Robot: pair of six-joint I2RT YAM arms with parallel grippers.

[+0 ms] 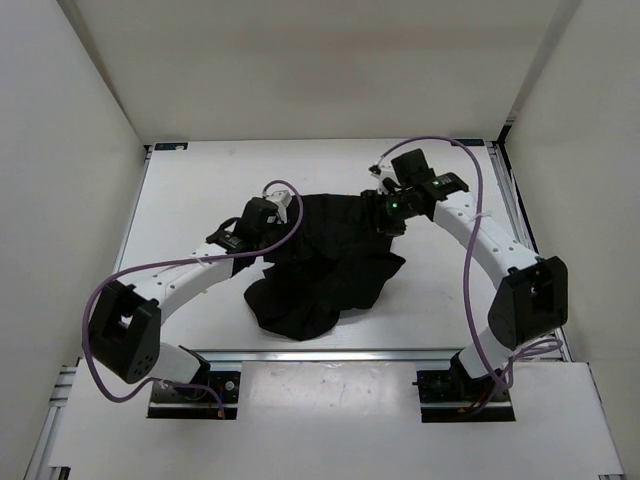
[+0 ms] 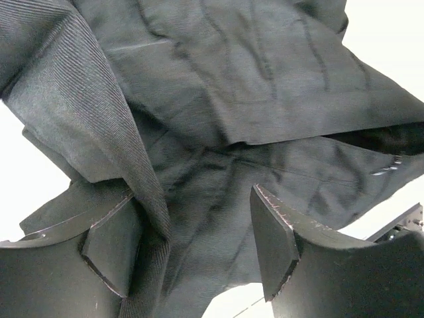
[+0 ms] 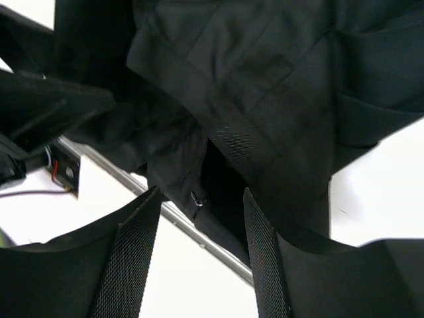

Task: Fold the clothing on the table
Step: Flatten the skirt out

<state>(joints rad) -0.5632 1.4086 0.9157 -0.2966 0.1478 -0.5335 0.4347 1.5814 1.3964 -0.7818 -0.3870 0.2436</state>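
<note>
From overhead you see the crumpled black pleated fabric garment [image 1: 325, 265] mid-table on the matte white tabletop [image 1: 200, 190]. Only your wrist views show the jaws: the left gripper [image 2: 195, 199] is released with a fold against one finger, and the right gripper [image 3: 202, 195] is closing over a hem.

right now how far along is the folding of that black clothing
Done: nothing tidy yet; the clothing lies bunched and creased on the table. In hand: the left claw sits open and the right claw is closing at its far side, fabric draped across the left one, nothing gripped. Left: probably flattening it, then all the folds.
</note>
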